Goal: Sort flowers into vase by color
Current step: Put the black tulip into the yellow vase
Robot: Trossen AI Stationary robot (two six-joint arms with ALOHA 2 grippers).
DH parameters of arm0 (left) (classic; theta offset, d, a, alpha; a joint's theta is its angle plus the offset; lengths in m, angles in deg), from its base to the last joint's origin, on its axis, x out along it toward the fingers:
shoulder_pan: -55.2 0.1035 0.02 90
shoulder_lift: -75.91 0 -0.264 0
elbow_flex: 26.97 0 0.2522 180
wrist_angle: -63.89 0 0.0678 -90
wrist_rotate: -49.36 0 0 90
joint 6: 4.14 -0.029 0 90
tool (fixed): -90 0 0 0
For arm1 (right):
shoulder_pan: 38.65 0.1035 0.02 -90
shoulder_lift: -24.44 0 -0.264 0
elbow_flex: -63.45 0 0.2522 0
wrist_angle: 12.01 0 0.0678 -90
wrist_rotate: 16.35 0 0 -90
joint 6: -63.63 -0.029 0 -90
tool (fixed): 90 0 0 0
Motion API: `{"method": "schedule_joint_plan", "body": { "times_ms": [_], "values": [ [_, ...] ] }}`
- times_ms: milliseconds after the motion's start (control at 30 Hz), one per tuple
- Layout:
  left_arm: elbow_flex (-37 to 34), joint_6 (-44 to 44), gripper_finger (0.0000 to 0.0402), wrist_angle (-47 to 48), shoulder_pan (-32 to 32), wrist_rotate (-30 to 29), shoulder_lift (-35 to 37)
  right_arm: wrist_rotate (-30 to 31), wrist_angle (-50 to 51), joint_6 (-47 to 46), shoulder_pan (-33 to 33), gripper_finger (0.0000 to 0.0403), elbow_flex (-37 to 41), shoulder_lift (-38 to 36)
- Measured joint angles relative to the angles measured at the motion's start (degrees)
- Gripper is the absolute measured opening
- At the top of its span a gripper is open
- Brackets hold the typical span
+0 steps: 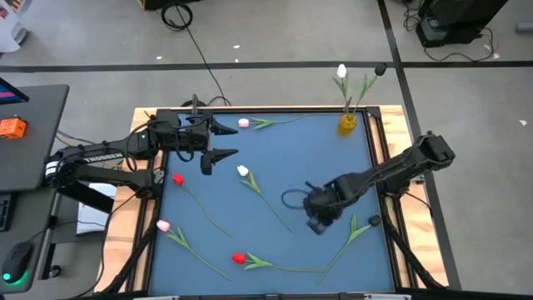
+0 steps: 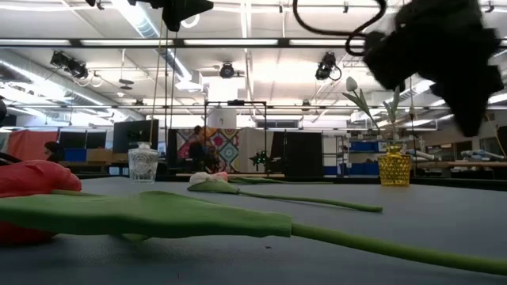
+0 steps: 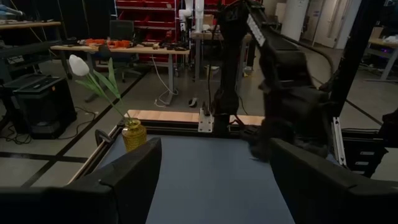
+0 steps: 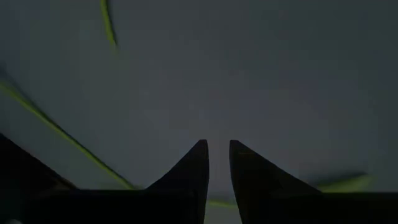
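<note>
Step in hand: a pick-up is judged to be under way. The right gripper (image 1: 316, 225) is above the table (image 1: 333, 167) towards its right edge, by the stem end of the loose white tulip (image 1: 242, 171).
Next move: a firm pinch on one thin stem is called for, then a lift and a carry to the vase (image 1: 347, 125) with the stem kept upright for the narrow mouth.
Near edge: a red tulip (image 1: 237, 259) is laid flat, its long leafy stem stretched towards the right.
Near left corner: a pink tulip (image 1: 163, 225) is laid with its stem slanted to the near edge.
Right edge: a dark-headed tulip (image 1: 374, 221) is laid just beside the right gripper.
Right fingers: no stem is held between them.
Middle: the loose white tulip is laid slantwise, small head, slim green stem.
Left side: a second red tulip (image 1: 177, 178) is laid flat.
Left gripper (image 1: 233, 142): held above the far left part, fingers (image 3: 134, 180) spread wide, nothing between them.
Far edge: another pink tulip (image 1: 243, 122) is laid along it.
Far right corner: the yellow vase is stood upright, with a white tulip (image 1: 341, 72) already in it.
</note>
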Motion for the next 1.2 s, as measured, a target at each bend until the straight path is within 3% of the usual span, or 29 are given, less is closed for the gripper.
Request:
{"method": "schedule_joint_plan", "body": {
  "times_ms": [200,400,567,700,1033,1200],
  "values": [
    [0.0,0.0,0.0302,0.0,0.0,0.0,0.0,6.9,7.6,8.3,5.3,0.0080,0.0,-0.1],
    [0.0,0.0,0.0302,0.0,0.0,0.0,0.0,7.4,16.9,10.9,8.2,0.0101,0.0,-0.1],
    [0.0,0.0,0.0302,0.0,0.0,0.0,0.0,7.7,26.2,18.3,10.3,0.0108,0.0,-0.3],
    [0.0,0.0,0.0302,0.0,0.0,0.0,0.0,10.6,30.9,21.4,12.1,0.0108,0.0,-1.4],
    [0.0,0.0,0.0302,0.0,0.0,0.0,0.0,15.8,31.7,18.9,15.7,0.0108,0.0,-7.6],
    [0.0,0.0,0.0302,0.0,0.0,0.0,0.0,19.2,27.9,27.6,18.6,0.0108,0.1,-10.4]
  ]
}}
